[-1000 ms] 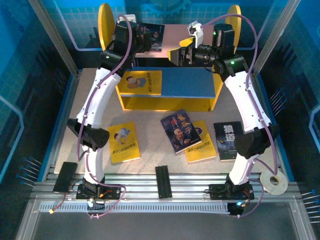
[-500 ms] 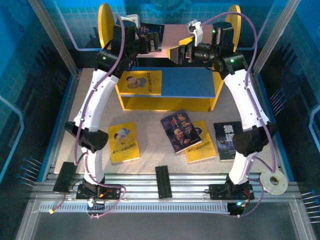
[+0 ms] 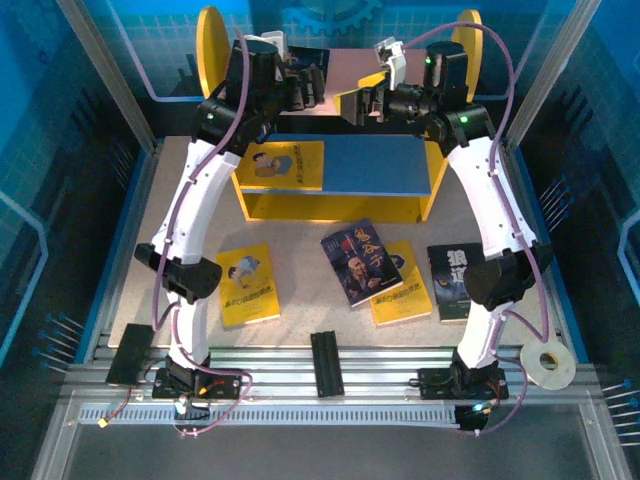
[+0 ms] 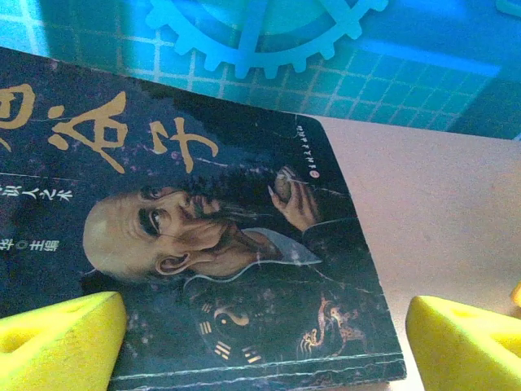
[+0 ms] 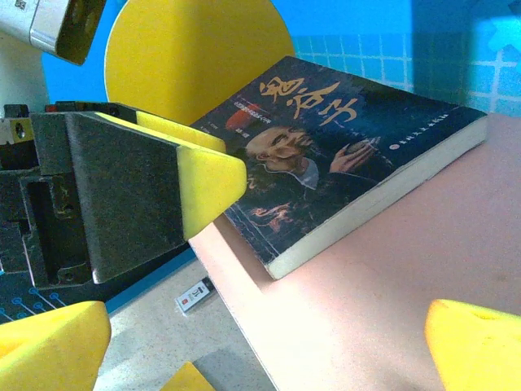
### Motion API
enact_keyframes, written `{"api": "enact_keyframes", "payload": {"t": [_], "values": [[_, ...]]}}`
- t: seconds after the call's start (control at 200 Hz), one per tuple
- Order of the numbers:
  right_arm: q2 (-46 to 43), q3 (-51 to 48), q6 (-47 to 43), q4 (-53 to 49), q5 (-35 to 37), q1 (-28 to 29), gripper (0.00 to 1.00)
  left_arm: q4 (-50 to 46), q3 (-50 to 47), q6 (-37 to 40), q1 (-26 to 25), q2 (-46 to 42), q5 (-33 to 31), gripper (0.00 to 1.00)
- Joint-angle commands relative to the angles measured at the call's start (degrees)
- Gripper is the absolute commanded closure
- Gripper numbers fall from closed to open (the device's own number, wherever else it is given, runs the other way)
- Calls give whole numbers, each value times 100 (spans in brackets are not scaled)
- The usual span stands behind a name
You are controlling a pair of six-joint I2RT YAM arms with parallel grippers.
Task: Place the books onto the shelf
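Note:
The shelf [image 3: 210,45] stands at the back of the table. A dark portrait book [image 4: 228,236] lies flat on its pink upper board [image 5: 423,244]. My left gripper [image 4: 264,350] is open, its yellow fingertips [image 4: 57,342] on either side of that book's near edge; one pad [image 5: 203,175] hangs over the book's corner. My right gripper [image 5: 264,350] is open and empty at the pink board's front edge, facing the left gripper [image 3: 312,85]. A yellow book [image 3: 283,165] lies on the blue lower board. On the table lie a yellow book [image 3: 248,285], a dark portrait book [image 3: 361,262] overlapping another yellow one [image 3: 405,295], and a wolf book [image 3: 455,283].
A small white-and-black card [image 5: 194,295] lies on the table below the pink board's edge. A tape roll [image 3: 546,366], a black block [image 3: 326,362] and a black box [image 3: 130,353] sit along the near rail. Blue walls enclose the table.
My left gripper has moved right over the dark book on the upper board, and its jaws have narrowed slightly. The right arm has hardly moved.

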Motion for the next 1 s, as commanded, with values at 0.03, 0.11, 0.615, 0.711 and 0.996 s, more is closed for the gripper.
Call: {"api": "enact_keyframes", "payload": {"t": [0.03,0.11,0.615,0.711,0.996], "values": [[75,-232,224,-343,-77,-107,0,-1042,59,-182,-115,395,267,14],[19,-320,231,-297,-68,-126,0,-1167,121,-173,-115,445,202,14],[-65,-569,298,-129,-112,-198,0,-1329,298,-202,-228,542,936,12],[-69,-592,308,-111,-130,-223,0,-1313,323,-238,-262,548,993,12],[-98,-689,325,-38,-181,-280,0,-1256,357,-322,-350,492,1069,12]]}}
